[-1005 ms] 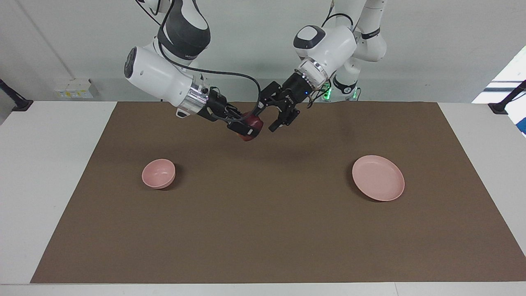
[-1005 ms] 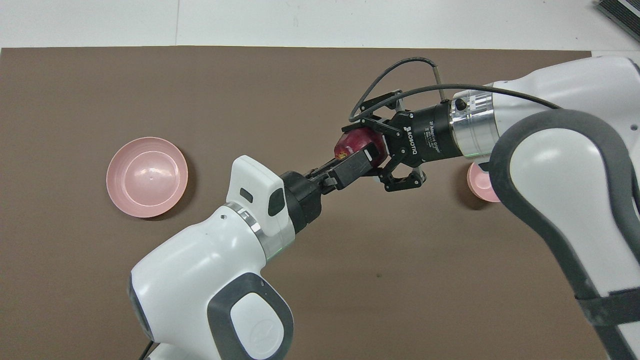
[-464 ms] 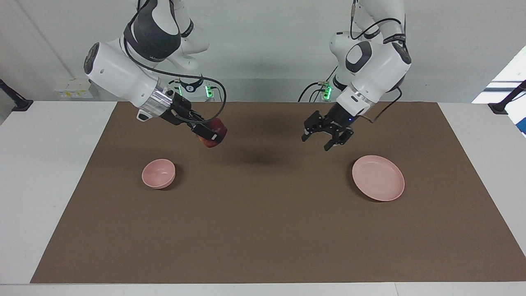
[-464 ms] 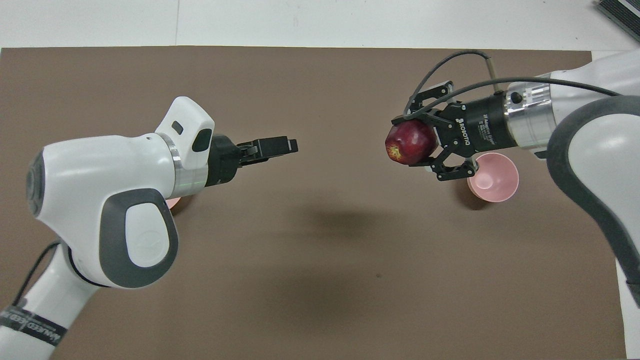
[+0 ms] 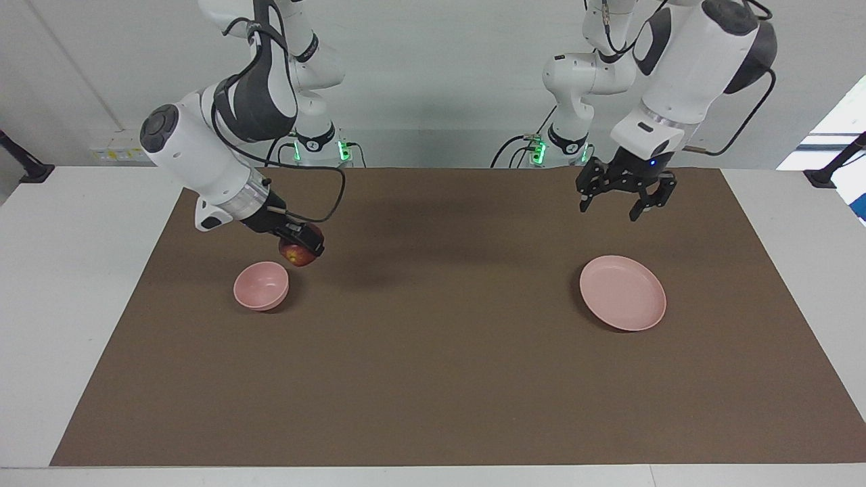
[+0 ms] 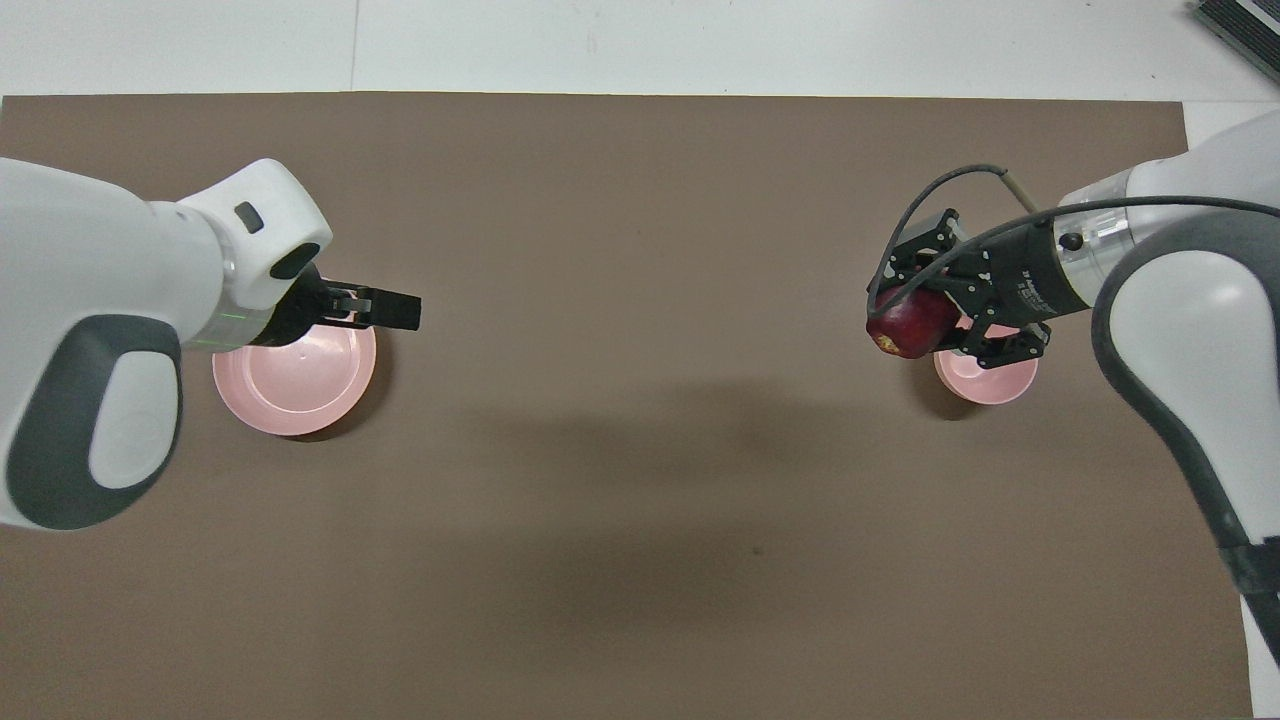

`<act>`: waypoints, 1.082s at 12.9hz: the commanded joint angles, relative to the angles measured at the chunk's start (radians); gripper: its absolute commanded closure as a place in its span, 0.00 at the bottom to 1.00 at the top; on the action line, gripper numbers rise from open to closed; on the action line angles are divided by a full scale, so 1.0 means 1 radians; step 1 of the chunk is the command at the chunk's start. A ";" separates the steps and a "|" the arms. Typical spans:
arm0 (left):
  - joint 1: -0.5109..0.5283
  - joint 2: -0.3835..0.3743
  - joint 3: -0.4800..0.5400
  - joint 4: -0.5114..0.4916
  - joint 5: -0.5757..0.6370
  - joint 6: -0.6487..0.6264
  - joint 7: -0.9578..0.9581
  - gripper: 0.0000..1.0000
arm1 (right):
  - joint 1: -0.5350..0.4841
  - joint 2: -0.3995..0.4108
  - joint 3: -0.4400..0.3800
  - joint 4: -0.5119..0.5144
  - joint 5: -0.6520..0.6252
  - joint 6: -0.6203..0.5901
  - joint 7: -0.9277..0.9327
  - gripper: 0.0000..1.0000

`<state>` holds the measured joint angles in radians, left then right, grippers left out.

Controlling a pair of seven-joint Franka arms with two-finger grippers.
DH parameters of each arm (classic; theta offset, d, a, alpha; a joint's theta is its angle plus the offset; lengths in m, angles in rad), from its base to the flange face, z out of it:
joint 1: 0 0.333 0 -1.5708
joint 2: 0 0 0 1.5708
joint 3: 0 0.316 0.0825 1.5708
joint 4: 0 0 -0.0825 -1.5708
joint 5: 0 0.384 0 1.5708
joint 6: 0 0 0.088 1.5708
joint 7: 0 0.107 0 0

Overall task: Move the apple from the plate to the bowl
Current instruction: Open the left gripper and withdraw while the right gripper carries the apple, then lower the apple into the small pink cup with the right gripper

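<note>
Your right gripper point(image 5: 302, 247) has its jaws clamped on the apple point(image 5: 295, 254), held in the air just beside the bowl point(image 5: 261, 285); your left gripper point(image 5: 626, 201), jaws spread, hangs above the plate point(image 5: 622, 293).

I see a white worktop point(image 5: 88, 284) under a brown mat point(image 5: 433, 379), plain pale wall point(image 5: 433, 81) with a socket strip point(image 5: 122, 145), daylight at one edge.
</note>
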<state>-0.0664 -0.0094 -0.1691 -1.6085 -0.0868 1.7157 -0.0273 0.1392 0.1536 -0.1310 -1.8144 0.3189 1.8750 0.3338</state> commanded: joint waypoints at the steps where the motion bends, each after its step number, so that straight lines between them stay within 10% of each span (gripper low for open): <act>1: 0.034 0.013 -0.009 0.171 0.030 -0.215 0.007 0.00 | -0.058 0.006 0.007 -0.043 -0.089 0.055 -0.181 1.00; 14: -0.001 0.003 0.140 0.240 0.045 -0.384 0.026 0.00 | -0.113 0.098 0.007 -0.138 -0.172 0.239 -0.358 1.00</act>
<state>-0.0470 -0.0152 -0.0561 -1.3942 -0.0351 1.3493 -0.0088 0.0417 0.2579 -0.1324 -1.9285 0.1682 2.0923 0.0025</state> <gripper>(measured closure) 0.000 0.216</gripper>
